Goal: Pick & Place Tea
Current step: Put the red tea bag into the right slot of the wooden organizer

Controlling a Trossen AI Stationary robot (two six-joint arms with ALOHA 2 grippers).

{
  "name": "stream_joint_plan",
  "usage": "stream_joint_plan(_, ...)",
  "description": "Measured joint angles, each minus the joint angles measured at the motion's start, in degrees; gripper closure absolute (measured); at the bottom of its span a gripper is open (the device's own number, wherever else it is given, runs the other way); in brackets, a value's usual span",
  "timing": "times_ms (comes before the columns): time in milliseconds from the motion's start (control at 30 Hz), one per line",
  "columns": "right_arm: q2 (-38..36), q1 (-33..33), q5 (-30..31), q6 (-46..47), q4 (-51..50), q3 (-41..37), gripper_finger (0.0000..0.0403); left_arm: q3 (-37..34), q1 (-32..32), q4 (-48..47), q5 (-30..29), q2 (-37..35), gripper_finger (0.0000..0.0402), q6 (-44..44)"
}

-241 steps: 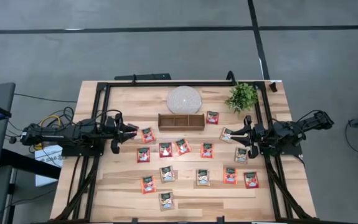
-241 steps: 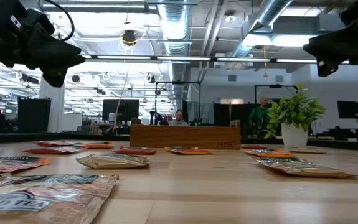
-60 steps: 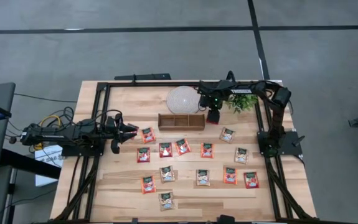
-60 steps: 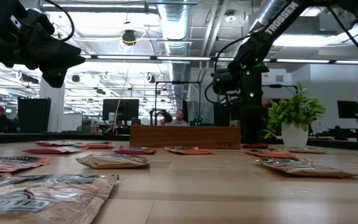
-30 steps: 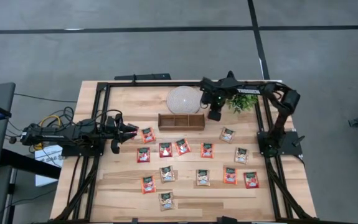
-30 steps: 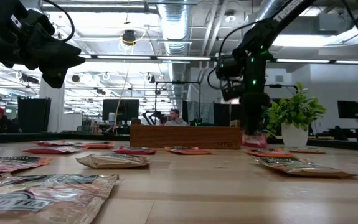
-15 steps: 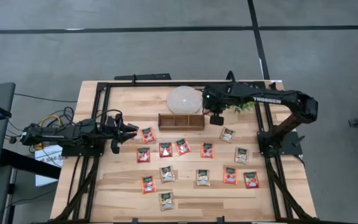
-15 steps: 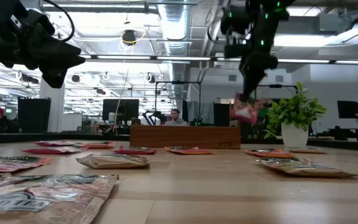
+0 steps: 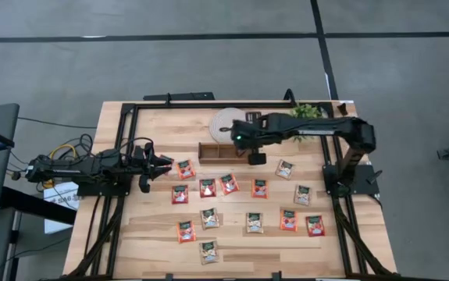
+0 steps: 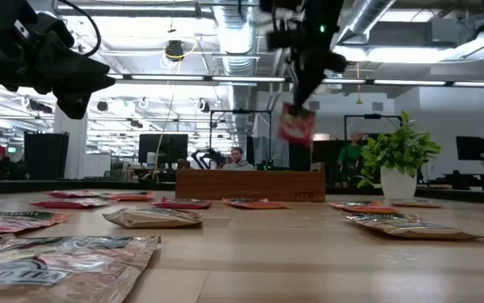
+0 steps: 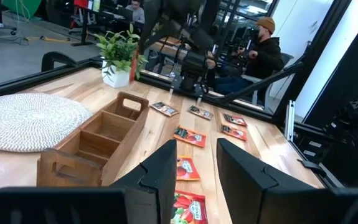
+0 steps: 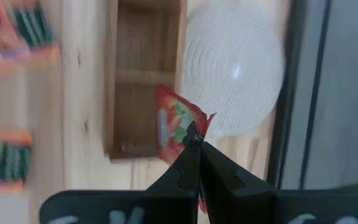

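Right gripper (image 12: 194,142) held 1 red-orange tea sachet (image 12: 175,124) in the air above the brown wooden 3-compartment tray (image 9: 216,151).

Its jaws were pinched shut on a corner of the sachet, which hung below them clear of the light wooden surface (image 9: 154,234), beside the round white woven disc (image 12: 235,68). The other flat square sachets (image 9: 208,218) lay scattered on the surface. The left gripper (image 11: 194,165) waited at the left edge, jaws narrowly apart.

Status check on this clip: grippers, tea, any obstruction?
Right gripper shut on red-orange tea sachet, aloft over brown wooden tray. Left gripper open, parked at table's left. Nothing blocking the tray.
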Motion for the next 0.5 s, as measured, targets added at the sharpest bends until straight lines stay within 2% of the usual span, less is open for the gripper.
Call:
stream_joint_plan(233,6.9,1.3,1.4,3.5,-4.4,1.2,0.0403,0.0,0.0,-0.4,0.0,0.0,0.0296,0.0)
stream_joint_plan(500,7.7,2.9,1.8,4.9,-3.5,2.9,0.0403,0.0,0.0,-0.7,0.0,0.0,0.0296,0.0)
